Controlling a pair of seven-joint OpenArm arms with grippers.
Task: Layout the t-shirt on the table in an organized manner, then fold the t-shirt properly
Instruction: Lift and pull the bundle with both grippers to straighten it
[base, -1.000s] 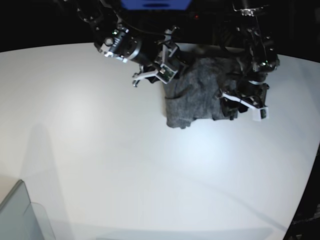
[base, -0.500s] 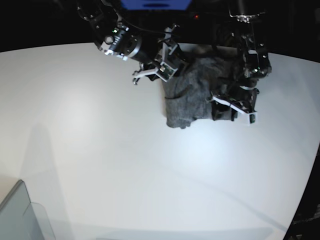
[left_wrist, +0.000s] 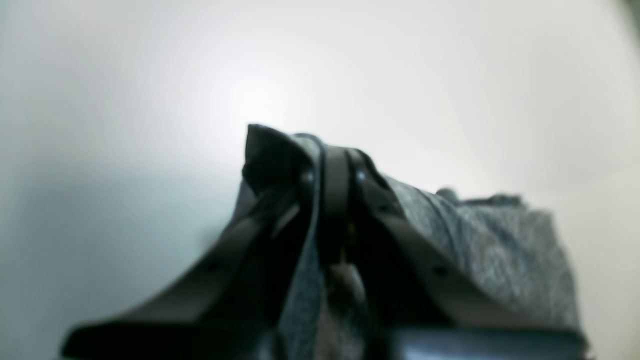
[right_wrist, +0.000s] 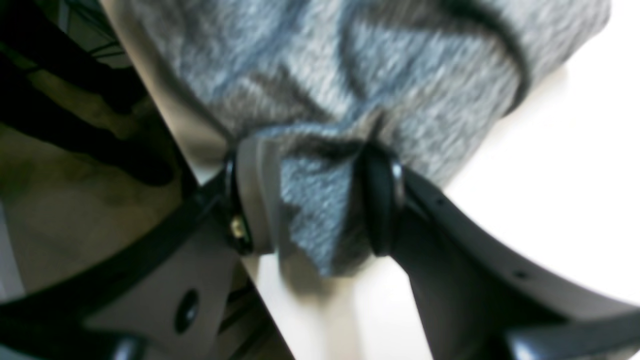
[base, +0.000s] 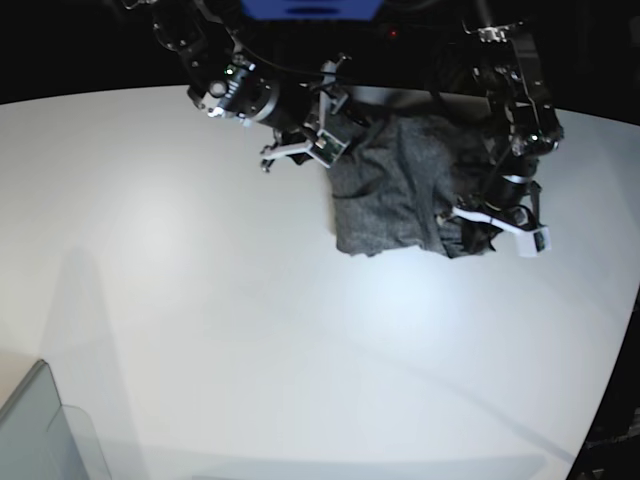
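The heather dark-grey knit cotton t-shirt (base: 395, 190) lies bunched in a wrinkled heap at the far side of the large smooth white tabletop (base: 250, 330), right of centre in the base view, with its far part reaching the table's far edge. The heap is roughly as wide as it is deep. Its slightly longer dimension runs left to right across the base view. No neckline or hem can be identified, so the direction the garment points cannot be determined.

The right gripper (base: 315, 140) sits at the far left corner of the heap. In the right wrist view its jaws are closed on a thick fold of the grey fabric (right_wrist: 320, 210), which fills the gap between the two fingertips. The table's edge runs just beside this grip point.

The left gripper (base: 490, 222) sits at the near right corner of the heap. In the left wrist view its jaws are clenched together, with a thin pinch of fabric (left_wrist: 480, 240) caught at the tips and cloth draping away to the right.

A translucent grey bin corner (base: 40, 430) occupies the near left corner of the base view, well apart from the shirt.
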